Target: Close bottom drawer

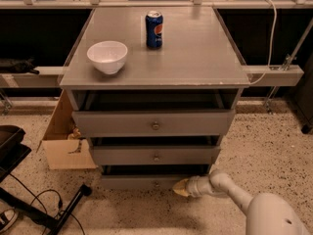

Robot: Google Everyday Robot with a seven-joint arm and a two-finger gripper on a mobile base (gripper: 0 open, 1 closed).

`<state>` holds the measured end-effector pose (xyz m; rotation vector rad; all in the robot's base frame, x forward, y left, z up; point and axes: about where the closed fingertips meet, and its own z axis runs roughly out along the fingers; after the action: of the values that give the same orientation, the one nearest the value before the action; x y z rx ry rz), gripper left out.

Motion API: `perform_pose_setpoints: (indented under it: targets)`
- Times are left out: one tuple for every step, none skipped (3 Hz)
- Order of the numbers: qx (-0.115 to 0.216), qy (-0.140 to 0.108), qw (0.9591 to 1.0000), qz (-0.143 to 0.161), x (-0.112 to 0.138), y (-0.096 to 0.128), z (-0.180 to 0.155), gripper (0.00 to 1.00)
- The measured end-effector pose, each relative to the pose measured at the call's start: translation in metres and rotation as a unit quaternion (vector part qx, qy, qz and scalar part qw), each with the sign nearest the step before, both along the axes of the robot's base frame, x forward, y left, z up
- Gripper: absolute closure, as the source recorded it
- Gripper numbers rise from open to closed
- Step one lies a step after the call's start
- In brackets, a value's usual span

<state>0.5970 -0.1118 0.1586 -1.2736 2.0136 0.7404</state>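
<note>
The bottom drawer point(142, 182) is the lowest, narrowest grey front of three, with a small round knob point(156, 184). It stands slightly out, with a dark gap above it. My gripper point(179, 188) is low near the floor, its tip against the right end of that drawer front. The white arm point(230, 190) reaches in from the lower right. The middle drawer point(154, 155) and the top drawer point(152, 123) also stand partly out.
A white bowl point(107, 56) and a blue soda can point(154, 29) stand on the cabinet top point(195, 48). A cardboard box point(66, 141) sits left of the cabinet. A black stand leg and cables point(54, 209) lie on the speckled floor at lower left.
</note>
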Motion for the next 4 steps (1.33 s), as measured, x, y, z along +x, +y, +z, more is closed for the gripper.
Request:
perform_pose_setpoints:
  targets:
    - [0.0, 0.0, 1.0, 0.0, 0.0, 0.0, 0.0, 0.27]
    - [0.0, 0.0, 1.0, 0.0, 0.0, 0.0, 0.0, 0.04]
    - [0.0, 0.0, 1.0, 0.0, -0.0001, 0.0001, -0.0001, 0.03]
    - [0.0, 0.0, 1.0, 0.002, -0.001, 0.0018, -0.0001, 0.34]
